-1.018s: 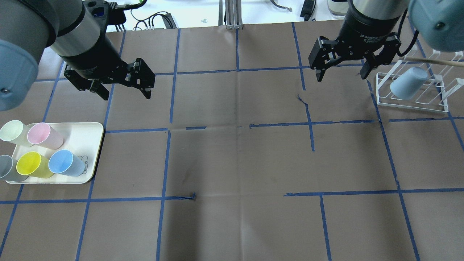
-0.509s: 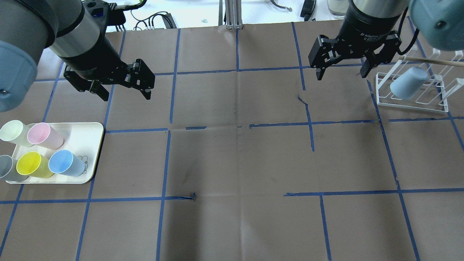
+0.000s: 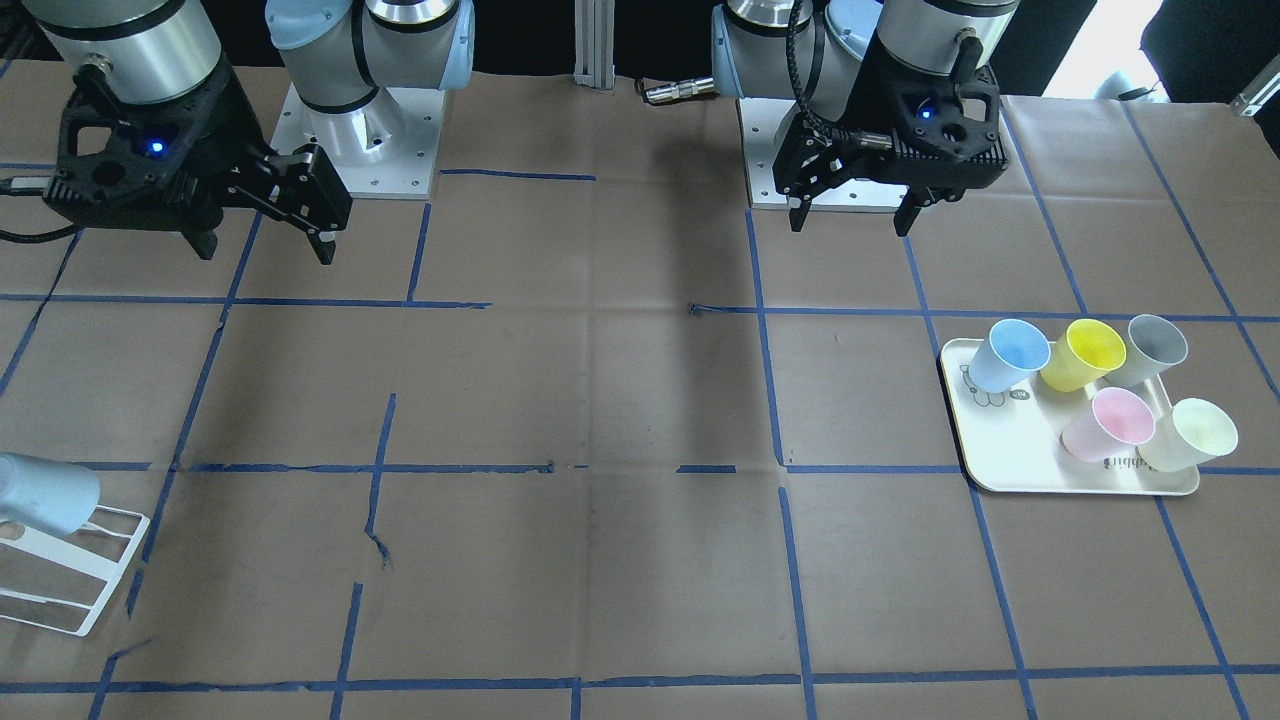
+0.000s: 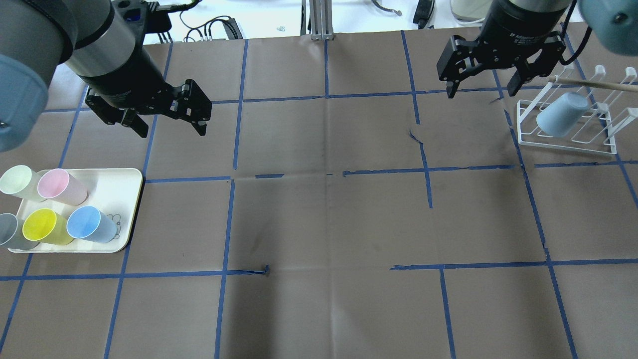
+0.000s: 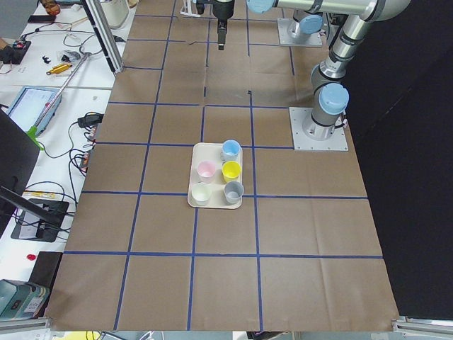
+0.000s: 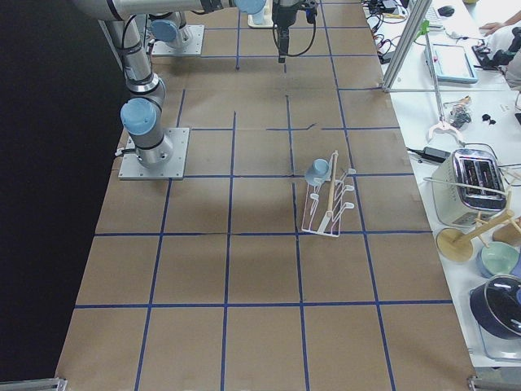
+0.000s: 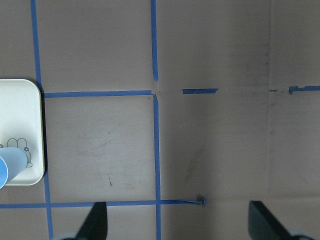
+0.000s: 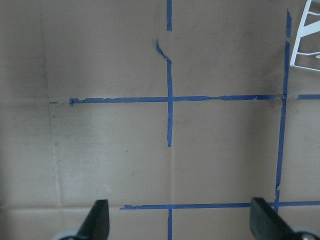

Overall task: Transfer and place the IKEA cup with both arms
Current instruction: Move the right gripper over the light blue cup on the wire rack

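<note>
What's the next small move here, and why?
Probably move the right gripper over toward the rack: the IKEA cup still sits tilted on it, clear of that open gripper, and the left gripper is open and empty too, so the cup seems yet to be picked up.

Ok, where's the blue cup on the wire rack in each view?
Front-facing: blue cup at far left edge.
Overhead: upper right.
Exterior right: centre.
Exterior left: too small to tell.
Left wrist: absent.
Right wrist: absent.
Shared landmark: white wire rack holding it, corner visible in right wrist too.
</note>
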Robot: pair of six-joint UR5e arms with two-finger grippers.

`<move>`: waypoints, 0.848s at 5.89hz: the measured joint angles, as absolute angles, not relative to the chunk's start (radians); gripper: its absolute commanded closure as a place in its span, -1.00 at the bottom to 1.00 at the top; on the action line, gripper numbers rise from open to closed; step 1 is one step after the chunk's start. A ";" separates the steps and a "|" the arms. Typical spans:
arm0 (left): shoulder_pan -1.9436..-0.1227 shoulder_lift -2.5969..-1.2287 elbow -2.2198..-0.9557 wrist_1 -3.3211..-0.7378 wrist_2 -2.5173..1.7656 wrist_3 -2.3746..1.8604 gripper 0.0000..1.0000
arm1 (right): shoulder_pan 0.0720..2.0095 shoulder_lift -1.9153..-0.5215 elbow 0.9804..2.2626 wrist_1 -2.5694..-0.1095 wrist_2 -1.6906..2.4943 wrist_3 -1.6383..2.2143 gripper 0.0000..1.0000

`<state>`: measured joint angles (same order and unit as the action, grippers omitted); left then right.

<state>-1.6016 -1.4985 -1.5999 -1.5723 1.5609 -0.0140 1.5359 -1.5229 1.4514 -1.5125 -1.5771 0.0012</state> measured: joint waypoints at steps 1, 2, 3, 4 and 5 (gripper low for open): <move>-1.602 -1.499 -1.598 -1.572 1.561 -0.014 -0.98 | 1.479 -1.505 1.434 -1.514 -1.578 -0.049 -1.00; -1.602 -1.499 -1.597 -1.572 1.562 -0.014 -0.98 | 1.408 -1.481 1.420 -1.515 -1.579 -0.136 -1.00; -1.602 -1.498 -1.599 -1.572 1.563 -0.013 -0.98 | 1.333 -1.447 1.398 -1.519 -1.580 -0.239 -1.00; -1.603 -1.498 -1.600 -1.572 1.562 -0.013 -0.98 | 1.264 -1.397 1.359 -1.526 -1.581 -0.338 -1.00; -1.603 -1.497 -1.600 -1.572 1.561 -0.013 -0.98 | 1.208 -1.333 1.310 -1.545 -1.591 -0.432 -1.00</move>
